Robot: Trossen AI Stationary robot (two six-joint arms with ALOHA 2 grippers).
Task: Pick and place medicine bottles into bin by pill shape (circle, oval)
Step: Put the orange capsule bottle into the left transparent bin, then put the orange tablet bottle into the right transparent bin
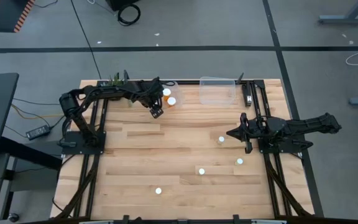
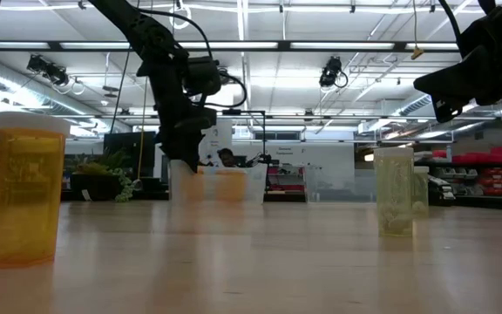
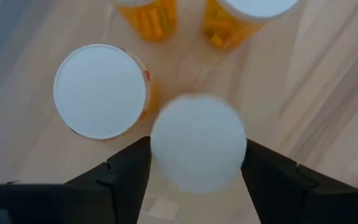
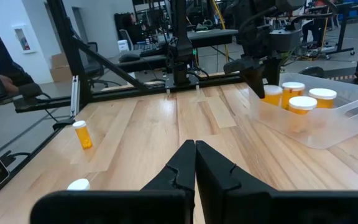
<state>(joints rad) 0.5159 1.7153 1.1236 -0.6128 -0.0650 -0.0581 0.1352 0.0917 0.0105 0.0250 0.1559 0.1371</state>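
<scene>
The left gripper (image 1: 156, 111) is held over the clear plastic tub (image 4: 328, 127) at the table's far left side, its two dark fingers (image 3: 126, 174) spread just wide enough to clamp a small orange medicine bottle with a round white cap (image 3: 197, 149), which has its cap between them. Three more orange white-capped bottles (image 4: 302, 104) are seen standing inside that tub (one right beside the bottle between the fingers in the left wrist view). A second clear plastic tub (image 1: 217, 91) is set near the far edge, to the right of the first. On the light wooden table (image 1: 179, 155), four loose bottles with white caps are scattered: one (image 1: 221, 140) just in front of the right gripper, one (image 1: 240, 162) nearer the right frame, one (image 1: 201, 171) near the middle, and one (image 1: 158, 191) towards the near edge. The right gripper (image 1: 232, 132) is parked at the table's right side, its fingers (image 4: 185, 163) pressed together with nothing between them.
</scene>
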